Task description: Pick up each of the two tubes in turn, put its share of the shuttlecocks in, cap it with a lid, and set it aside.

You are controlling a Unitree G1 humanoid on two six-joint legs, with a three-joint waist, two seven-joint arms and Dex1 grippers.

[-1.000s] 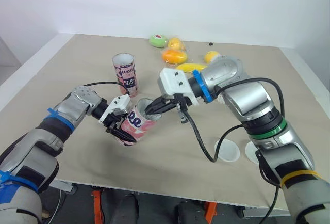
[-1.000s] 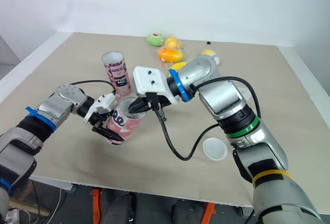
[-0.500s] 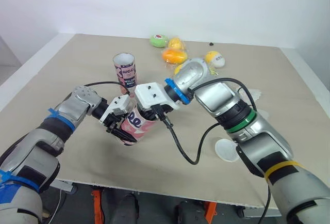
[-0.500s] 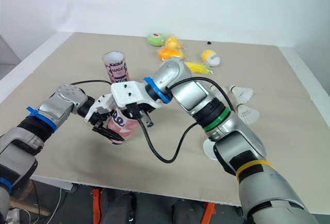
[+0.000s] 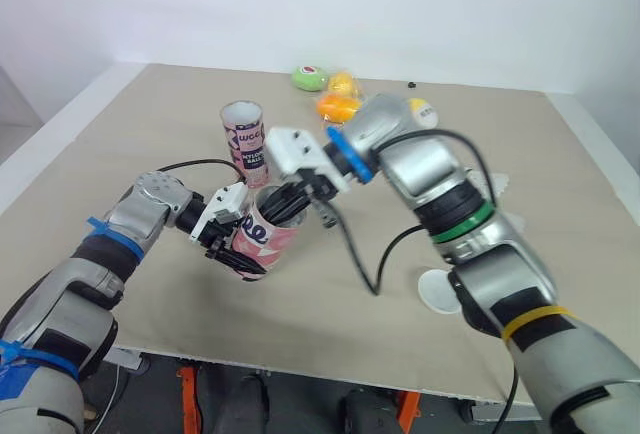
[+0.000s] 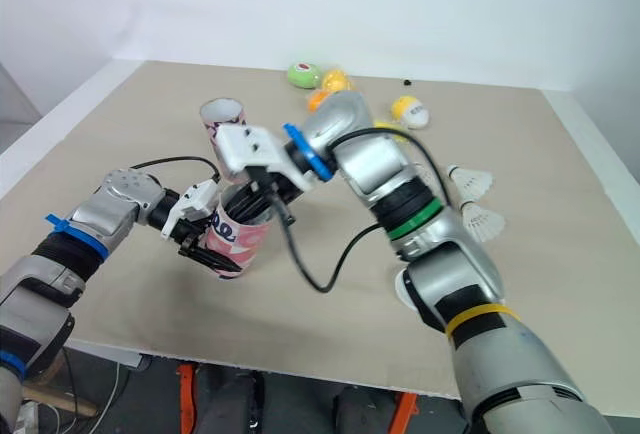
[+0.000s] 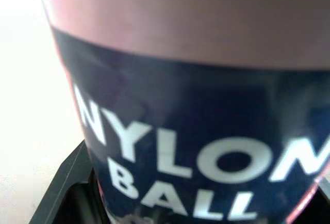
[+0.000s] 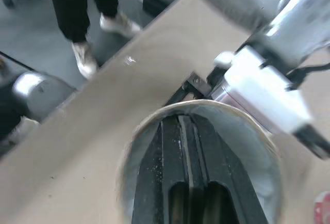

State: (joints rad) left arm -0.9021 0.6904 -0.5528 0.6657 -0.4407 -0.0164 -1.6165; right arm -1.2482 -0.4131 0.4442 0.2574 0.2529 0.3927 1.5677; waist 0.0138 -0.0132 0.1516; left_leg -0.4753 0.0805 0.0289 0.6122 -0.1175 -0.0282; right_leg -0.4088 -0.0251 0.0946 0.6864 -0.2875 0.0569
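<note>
We hold the tilted tube (image 5: pixel 262 241) in left jaws; right jaws, clenched, reach inside. Loose: two shuttlecocks (image 6: pixel 470 180) at 3 o'clock; second tube (image 5: pixel 243 134), lid (image 5: pixel 435 292) untouched.

The right gripper (image 8: pixel 184 126) has its black fingers (image 8: pixel 160 182) inside the pink cardboard tube (image 5: pixel 262 239), covering its bottom, so its contents cannot be told. The right forearm (image 5: pixel 480 254) hides part of a white round plastic lid (image 5: pixel 435 291).

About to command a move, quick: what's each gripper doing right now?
Left gripper: shut on the tilted pink tube.
Right gripper: fingers shut, inside that tube's mouth; nothing seen between them.
</note>
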